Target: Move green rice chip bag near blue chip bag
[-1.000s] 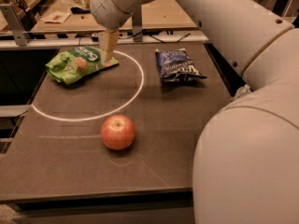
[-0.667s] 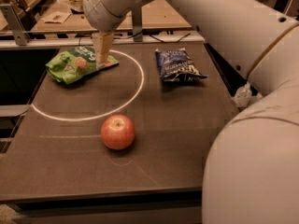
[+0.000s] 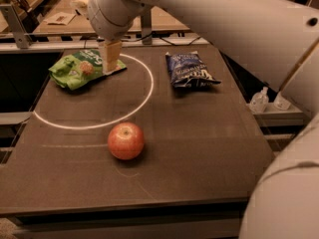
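Gripper above the green bag, blue bag across the bench

The green rice chip bag lies flat near the far left corner of the bench, its label side up and its right end reaching over a white ring painted on the dark top. The gripper points slantwise down at that right end of the bag, hanging from the pale arm that comes in from the upper right. Its tip hangs well above the bag at the ring's far arc. Whether the pincer stands wide, narrow or closed I cannot tell from this view.

A red apple sits upright just outside the ring's near arc, nearer the front edge than either bag and about midway between the left and right edges. It touches nothing else.

The blue chip bag lies flat towards the far right corner, outside the ring, its crumpled lower end turned to the right edge. It is well apart from the green bag, with the ring's right arc and bare bench top between them.

Beyond the right edge, on a lower ledge, stand two small clear bottles. More of the robot's pale body fills the near right corner of the view
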{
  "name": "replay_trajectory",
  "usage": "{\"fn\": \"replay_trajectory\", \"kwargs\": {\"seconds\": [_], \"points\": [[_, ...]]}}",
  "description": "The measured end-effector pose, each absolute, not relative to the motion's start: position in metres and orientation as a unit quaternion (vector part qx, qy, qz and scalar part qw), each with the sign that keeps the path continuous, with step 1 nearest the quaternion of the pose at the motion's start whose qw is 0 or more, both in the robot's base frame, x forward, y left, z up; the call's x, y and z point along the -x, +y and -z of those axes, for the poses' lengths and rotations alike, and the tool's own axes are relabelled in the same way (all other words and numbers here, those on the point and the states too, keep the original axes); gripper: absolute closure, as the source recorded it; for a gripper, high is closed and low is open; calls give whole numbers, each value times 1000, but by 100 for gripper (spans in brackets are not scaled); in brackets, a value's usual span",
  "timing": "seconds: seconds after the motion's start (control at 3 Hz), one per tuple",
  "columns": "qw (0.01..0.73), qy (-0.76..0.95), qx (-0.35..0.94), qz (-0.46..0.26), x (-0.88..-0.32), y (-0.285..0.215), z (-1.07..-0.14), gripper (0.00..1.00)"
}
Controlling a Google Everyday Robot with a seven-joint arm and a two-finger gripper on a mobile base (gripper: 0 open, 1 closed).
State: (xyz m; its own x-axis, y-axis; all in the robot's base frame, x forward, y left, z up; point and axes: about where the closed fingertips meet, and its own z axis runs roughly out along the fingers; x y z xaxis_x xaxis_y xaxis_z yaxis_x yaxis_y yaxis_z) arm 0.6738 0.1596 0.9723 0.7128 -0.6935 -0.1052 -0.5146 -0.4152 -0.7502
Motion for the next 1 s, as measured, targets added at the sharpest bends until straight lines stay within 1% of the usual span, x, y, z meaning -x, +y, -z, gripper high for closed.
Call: {"fn": "replay_trajectory", "kwargs": {"seconds": [0.33, 1.0], "points": [[401, 362, 834, 111, -674, 160, -972, 0], [369, 395, 838, 74, -670, 186, -921, 0]]}}
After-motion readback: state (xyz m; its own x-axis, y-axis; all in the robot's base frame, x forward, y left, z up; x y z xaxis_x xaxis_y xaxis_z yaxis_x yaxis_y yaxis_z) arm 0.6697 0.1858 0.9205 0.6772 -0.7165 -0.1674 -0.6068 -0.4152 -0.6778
